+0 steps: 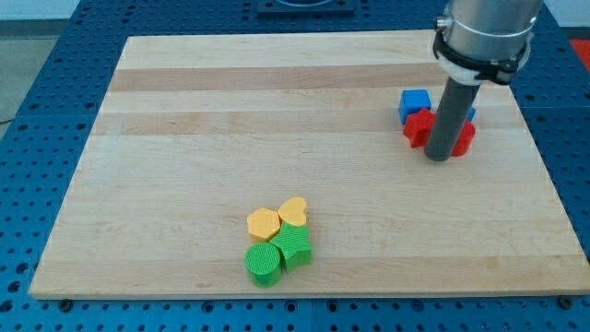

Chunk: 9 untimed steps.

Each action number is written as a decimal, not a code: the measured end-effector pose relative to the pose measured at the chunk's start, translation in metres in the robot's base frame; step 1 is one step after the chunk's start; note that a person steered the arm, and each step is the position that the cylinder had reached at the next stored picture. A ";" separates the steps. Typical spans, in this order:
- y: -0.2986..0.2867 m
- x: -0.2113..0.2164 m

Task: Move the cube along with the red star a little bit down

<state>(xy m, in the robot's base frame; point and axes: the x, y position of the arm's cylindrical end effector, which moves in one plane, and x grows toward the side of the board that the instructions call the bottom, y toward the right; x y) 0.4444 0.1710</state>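
Note:
A blue cube [414,102] sits near the board's right side, touching the top of a red star [419,127]. My rod comes down in front of the star and hides its right edge. Red shows on both sides of the rod, with a separate red block at its right [466,138]. My tip [443,159] rests at the star's lower edge, just below and right of the cube. A sliver of blue [473,114] peeks out right of the rod; I cannot tell what it belongs to.
A cluster lies at the bottom middle of the wooden board [184,138]: a yellow hexagon [263,224], a yellow heart [293,212], a green cylinder [263,264] and a second green block [296,247]. The board's right edge is close to the star.

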 end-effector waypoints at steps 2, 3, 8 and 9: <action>0.007 0.011; -0.047 0.011; -0.028 -0.145; -0.021 -0.126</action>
<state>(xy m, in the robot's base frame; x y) 0.3187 0.1502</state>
